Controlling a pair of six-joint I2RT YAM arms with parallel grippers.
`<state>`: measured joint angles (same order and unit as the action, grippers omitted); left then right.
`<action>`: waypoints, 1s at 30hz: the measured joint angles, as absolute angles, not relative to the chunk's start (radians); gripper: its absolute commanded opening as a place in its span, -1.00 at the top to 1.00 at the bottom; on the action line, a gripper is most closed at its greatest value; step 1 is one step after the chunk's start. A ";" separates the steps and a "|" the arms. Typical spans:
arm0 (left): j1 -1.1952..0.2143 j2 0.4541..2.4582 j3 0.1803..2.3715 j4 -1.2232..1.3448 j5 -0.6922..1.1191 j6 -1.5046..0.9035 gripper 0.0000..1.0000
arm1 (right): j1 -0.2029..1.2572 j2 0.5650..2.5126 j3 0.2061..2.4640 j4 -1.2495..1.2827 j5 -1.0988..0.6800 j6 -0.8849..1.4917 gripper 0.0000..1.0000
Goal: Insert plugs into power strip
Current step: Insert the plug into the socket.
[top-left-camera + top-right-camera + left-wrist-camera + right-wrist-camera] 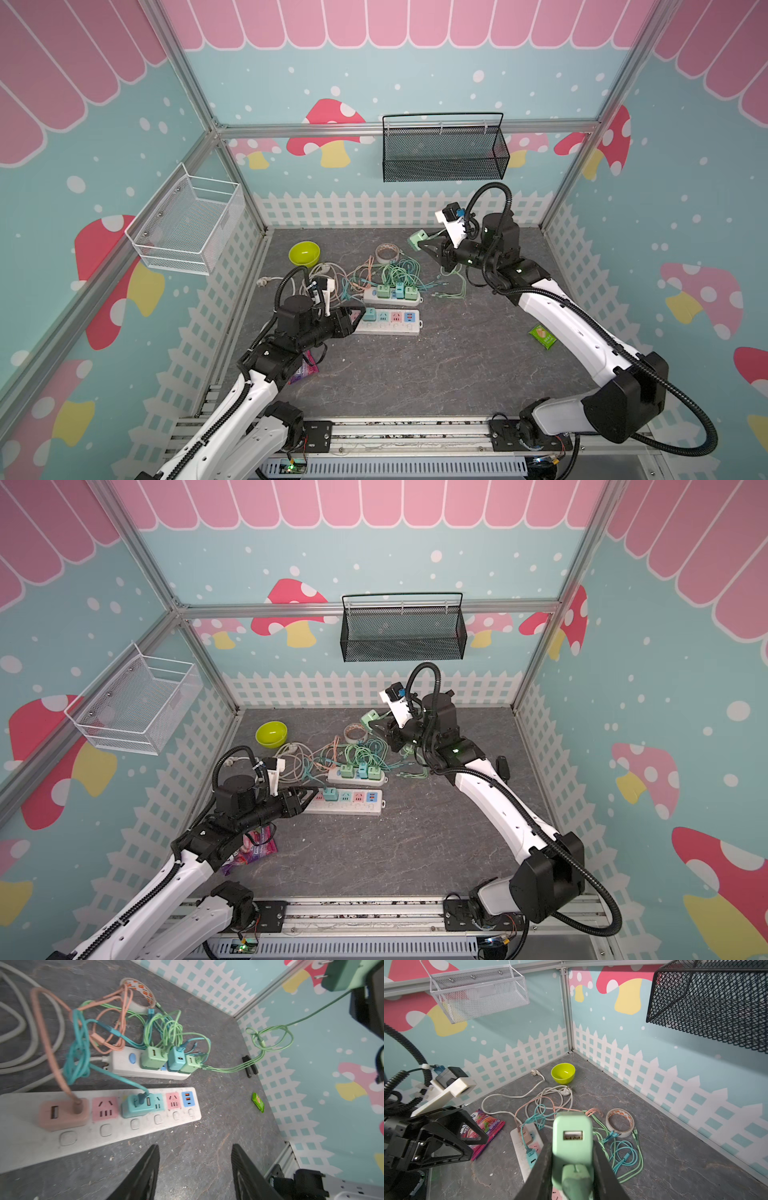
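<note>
At the middle of the grey surface [415,374], the long power strip [99,1140] is lying flat, with a salmon plug [62,1113] sitting in the end socket nearest the left arm and a teal plug [137,1105] sitting two sockets further along. The pink socket between them is showing bare. Just behind it, a shorter power strip [122,1064] is carrying three plugs side by side: a switch-side mint plug [152,1057], a middle teal plug [176,1059] and an end mint plug [190,1064]. Their thin cables are lying in a loose tangle [386,274] behind the two strips, reaching to a roll of tape [387,252], with a lime green bowl [304,253] further toward the left wall. The left gripper [195,1167] is hanging well above the salmon-plug end of the long power strip. Its fingers [143,1174] are standing well apart over bare surface with nothing between them. The right gripper [572,1147] is raised above the far part of the surface, near the fence on the back wall, and is clamping a mint green plug [572,1124] between its fingers, the port face turned toward the wrist camera. In both top views this plug [415,240] is showing clear of the surface, and its green cable [270,1039] is hanging down in a loop. A small green packet [542,336] is lying alone near the right arm.
</note>
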<state>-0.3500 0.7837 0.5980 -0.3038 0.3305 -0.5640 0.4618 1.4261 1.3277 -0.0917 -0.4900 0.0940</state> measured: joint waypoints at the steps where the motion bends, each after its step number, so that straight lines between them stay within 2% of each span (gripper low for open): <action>1: -0.347 0.785 0.599 -0.318 0.312 -0.564 -0.12 | 0.462 1.437 1.328 -0.095 -0.490 0.083 0.80; 15: -0.288 0.825 0.599 -0.437 0.117 -0.598 -0.09 | 0.471 1.517 1.192 -0.176 -0.645 -0.046 0.76; 20: -0.267 0.876 0.595 -0.441 0.073 -0.614 -0.05 | 0.488 1.537 1.198 -0.243 -0.675 -0.138 0.73; 30: -0.226 0.993 0.562 -0.412 0.044 -0.628 0.05 | 0.566 1.703 1.298 -0.406 -0.647 -0.262 0.77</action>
